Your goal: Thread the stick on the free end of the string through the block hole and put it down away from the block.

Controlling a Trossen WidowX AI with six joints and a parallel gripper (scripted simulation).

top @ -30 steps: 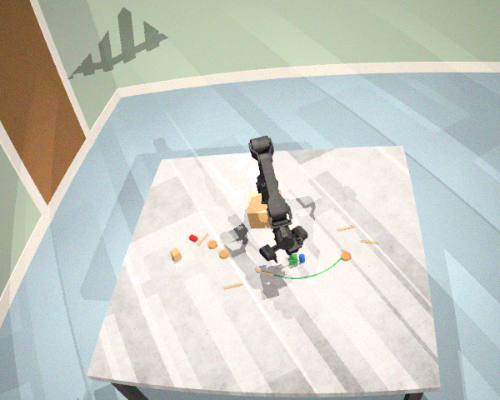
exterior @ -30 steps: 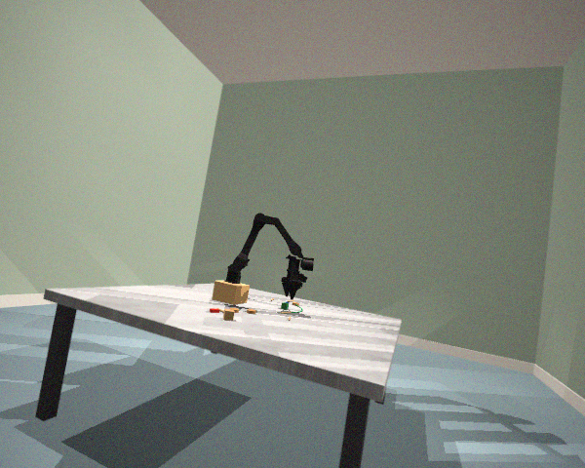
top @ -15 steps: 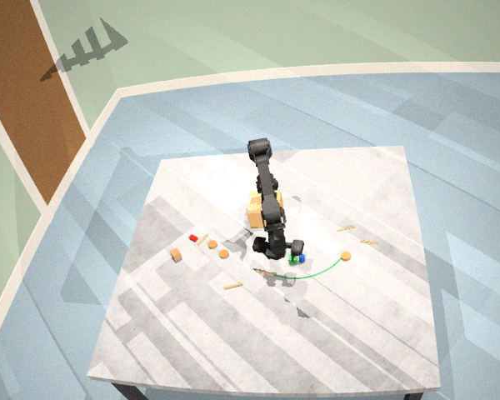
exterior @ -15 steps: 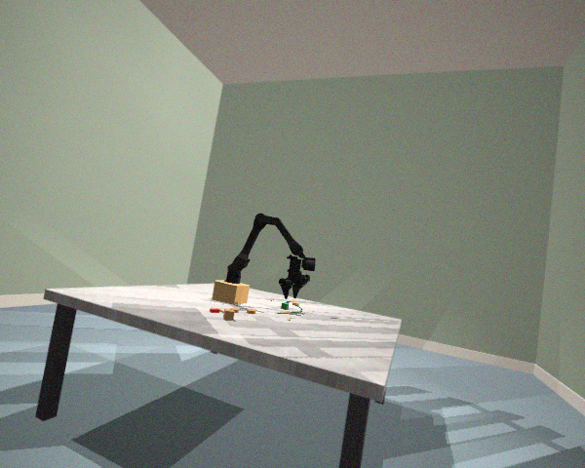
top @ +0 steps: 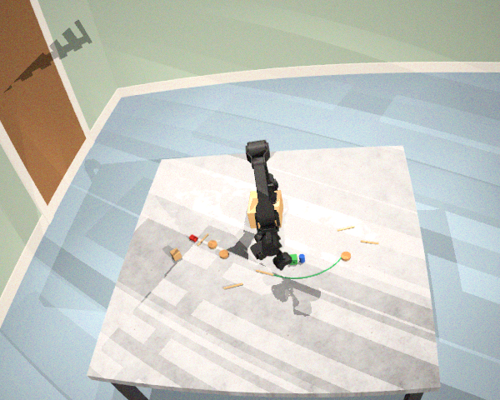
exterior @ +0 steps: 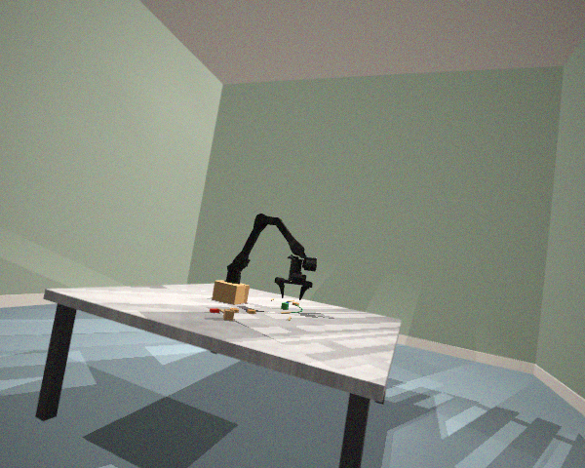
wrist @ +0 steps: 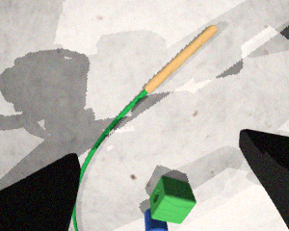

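Note:
The stick (top: 264, 272) (wrist: 181, 59) lies on the table at the end of the green string (top: 304, 277) (wrist: 126, 110). The string curves slackly to the round wooden button (top: 346, 256) at the right. A green block (top: 293, 259) (exterior: 285, 306) (wrist: 173, 207) with wood grain has a dark, hole-like spot on one side. A tan block (top: 176, 254) (exterior: 228, 315) stands at the left; no hole can be made out in it. My gripper (top: 270, 257) (exterior: 292, 298) (wrist: 162, 152) is wide open and empty, above the table near the green block. The stick lies outside the span of the fingers.
A blue cylinder (top: 302, 258) (wrist: 155, 221) stands close beside the green block. Loose sticks (top: 232, 286) (top: 345, 228) (top: 369, 242) (top: 202, 239) lie around. Two loose buttons (top: 212, 243) (top: 223, 253) and a red piece (top: 192, 237) are at the left.

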